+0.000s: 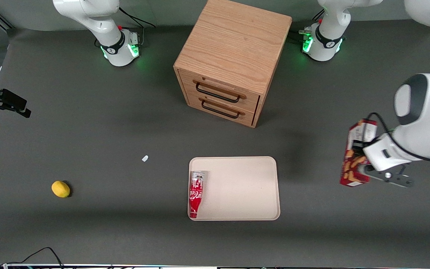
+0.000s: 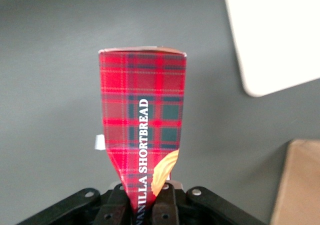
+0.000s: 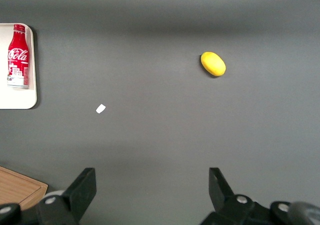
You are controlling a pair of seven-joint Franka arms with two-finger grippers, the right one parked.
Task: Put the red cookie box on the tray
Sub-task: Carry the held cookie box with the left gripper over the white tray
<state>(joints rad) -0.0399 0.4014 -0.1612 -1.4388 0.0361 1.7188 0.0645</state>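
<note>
The red cookie box [image 1: 356, 153] is held in the air above the table, toward the working arm's end, well aside from the tray. My left gripper [image 1: 364, 164] is shut on the box. In the left wrist view the box [image 2: 142, 130] shows red tartan with white lettering, and the gripper [image 2: 146, 205] pinches its near end between both fingers. The cream-beige tray [image 1: 245, 186] lies flat on the table, nearer the front camera than the drawer cabinet. A corner of the tray also shows in the left wrist view [image 2: 280, 35].
A red Coca-Cola bottle [image 1: 196, 193] lies in the tray along its edge toward the parked arm. A wooden two-drawer cabinet [image 1: 231, 59] stands farther from the camera. A yellow lemon [image 1: 61, 189] and a small white scrap [image 1: 145, 158] lie toward the parked arm's end.
</note>
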